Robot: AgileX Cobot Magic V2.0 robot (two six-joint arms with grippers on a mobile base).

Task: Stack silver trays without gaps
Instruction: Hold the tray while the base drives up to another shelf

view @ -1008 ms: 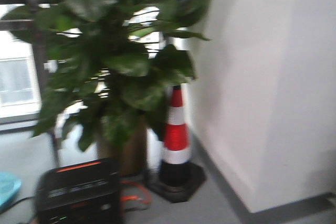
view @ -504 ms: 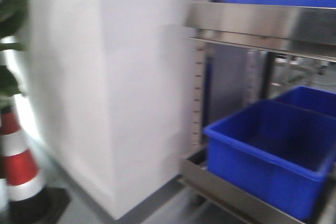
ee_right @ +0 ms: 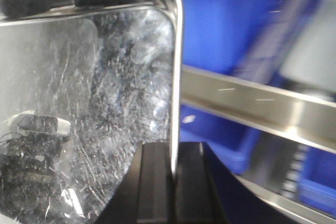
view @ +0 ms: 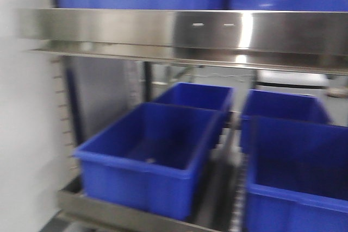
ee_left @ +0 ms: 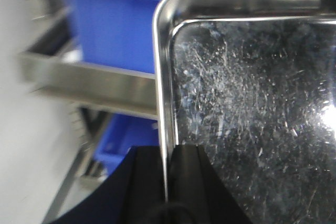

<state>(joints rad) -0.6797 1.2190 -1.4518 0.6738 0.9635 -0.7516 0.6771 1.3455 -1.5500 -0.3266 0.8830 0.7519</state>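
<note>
A scratched silver tray (ee_left: 252, 103) fills the left wrist view; my left gripper (ee_left: 167, 182) is shut on its left rim, one black finger on each side of the rim. The same kind of silver tray (ee_right: 89, 87) fills the right wrist view; my right gripper (ee_right: 173, 171) is shut on its right rim. I cannot tell whether both hold one tray or separate ones. The tray is held up in front of a shelf unit. No tray or gripper shows in the front view.
A steel shelf rail (view: 179, 31) crosses the front view. Below it stand several blue bins (view: 147, 156) on a lower shelf, with more blue bins above the rail. A white wall (view: 22, 134) is at the left. The shelf rail (ee_right: 252, 103) and bins lie close behind the tray.
The front view has swung right: from a potted plant and traffic cone, past a white wall, to the shelf unit with blue bins now straight ahead.
</note>
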